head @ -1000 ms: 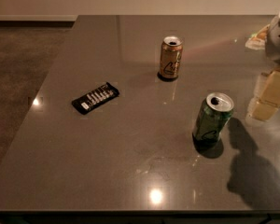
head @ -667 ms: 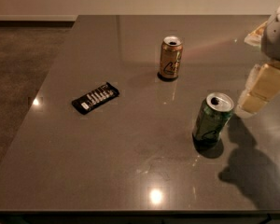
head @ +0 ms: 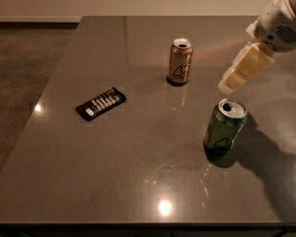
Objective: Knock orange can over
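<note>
The orange can (head: 180, 61) stands upright on the dark grey table (head: 113, 152), toward the far middle. It is orange-gold with a silver top and a dark curly logo. My gripper (head: 228, 85) hangs in the air at the right. Its cream fingers (head: 246, 65) point down and left. The tip is to the right of the orange can, about one can-width away, and above the green can (head: 224, 126). It holds nothing.
The green can stands upright at the near right, with the arm's shadow behind it. A flat black snack wrapper (head: 100, 103) lies at the left. The table's left edge drops to a brown carpeted floor (head: 15, 68).
The gripper has moved back and to the left, from beside the green can toward the orange can. Both cans and the wrapper have not moved.
</note>
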